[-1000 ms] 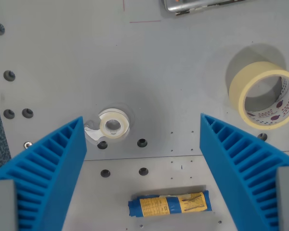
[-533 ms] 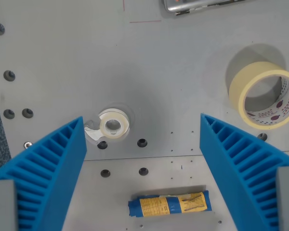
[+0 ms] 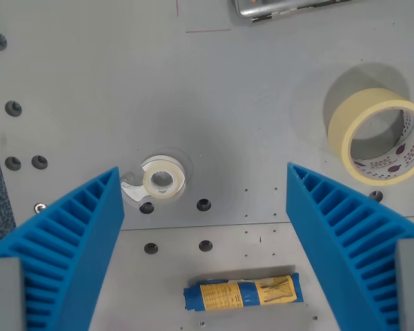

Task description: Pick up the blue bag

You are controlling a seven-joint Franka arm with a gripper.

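The end effector (image 3: 203,200) is held spread wide above the grey counter (image 3: 228,103), nothing being gripped between its ribbed blue fingers (image 3: 76,234). The blue bag (image 3: 242,293) — a rolled bundle with a yellow printed label — lies flat on the near part of the counter, close to the bottom edge of the wrist view and a little right of the midline between the fingers. It is well apart from both fingers and is not yet straddled.

For the step in hand, the approach, the end effector should be brought nearer and slightly right until the bag sits centred in the gap. The roll's long axis runs left to right, in line with the closing direction, so a quarter turn of the wrist may be judged wise — the narrow width would then be pinched, not the ends. Descent should be straight down, stopped just at the counter.

A small clear tape roll (image 3: 163,181) lies further off to the left, and a beige masking tape roll (image 3: 372,134) stands far right; neither should be disturbed.
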